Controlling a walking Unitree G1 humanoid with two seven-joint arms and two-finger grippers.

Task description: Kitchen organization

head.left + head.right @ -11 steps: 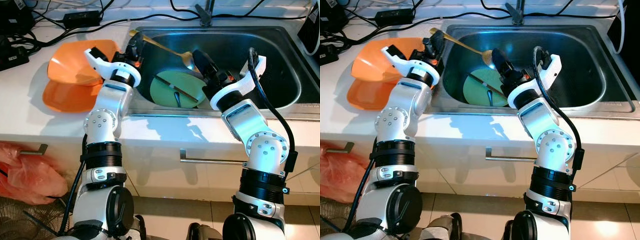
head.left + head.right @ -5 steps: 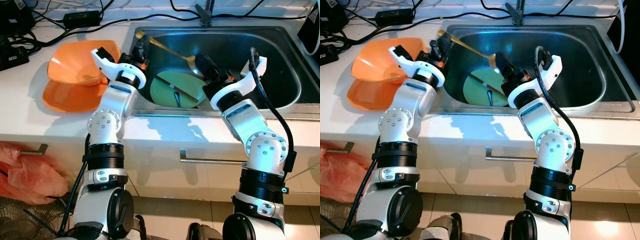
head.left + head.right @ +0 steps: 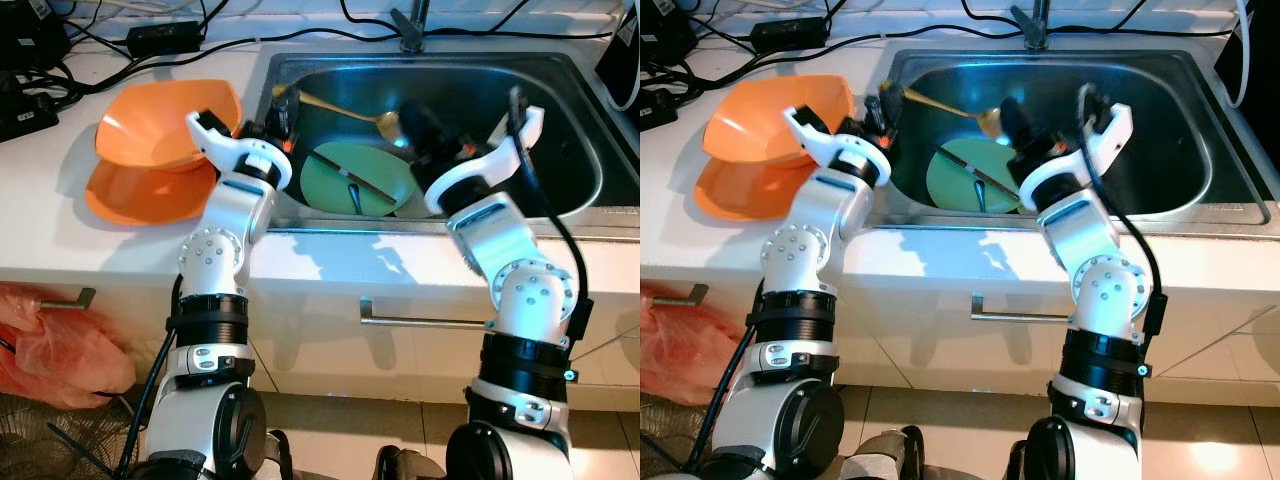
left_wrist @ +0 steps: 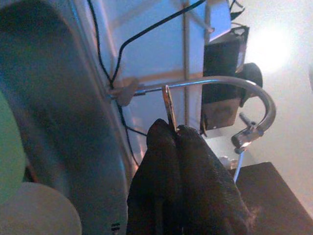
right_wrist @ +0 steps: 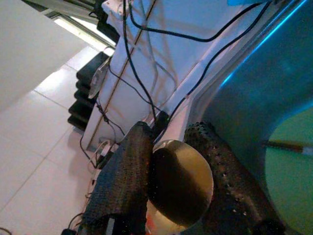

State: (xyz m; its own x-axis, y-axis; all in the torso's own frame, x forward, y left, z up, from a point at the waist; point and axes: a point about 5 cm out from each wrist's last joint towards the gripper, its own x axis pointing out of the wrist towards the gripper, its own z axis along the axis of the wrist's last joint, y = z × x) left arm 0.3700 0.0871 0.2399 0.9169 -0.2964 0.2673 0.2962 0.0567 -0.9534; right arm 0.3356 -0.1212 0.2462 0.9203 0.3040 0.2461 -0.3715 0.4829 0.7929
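A gold spoon (image 3: 335, 104) hangs over the steel sink (image 3: 565, 130), its handle toward the left rim. My left gripper (image 3: 282, 103) is shut on the end of the thin handle (image 4: 168, 105). My right gripper (image 3: 408, 118) sits at the other end, its two fingers open around the spoon's bowl (image 5: 182, 185). Below them a green plate (image 3: 372, 168) lies in the sink with a dark-handled utensil (image 3: 352, 190) across it.
An orange bowl (image 3: 160, 125) and an orange plate (image 3: 125, 195) are stacked on the white counter left of the sink. The faucet (image 3: 410, 25) stands at the sink's back rim. Black cables and a power adapter (image 3: 160, 38) run along the back. A pale dish (image 3: 407, 207) lies under the green plate.
My left gripper has carried the spoon handle right and lower. The spoon's bowl still sits between the right gripper's fingers.
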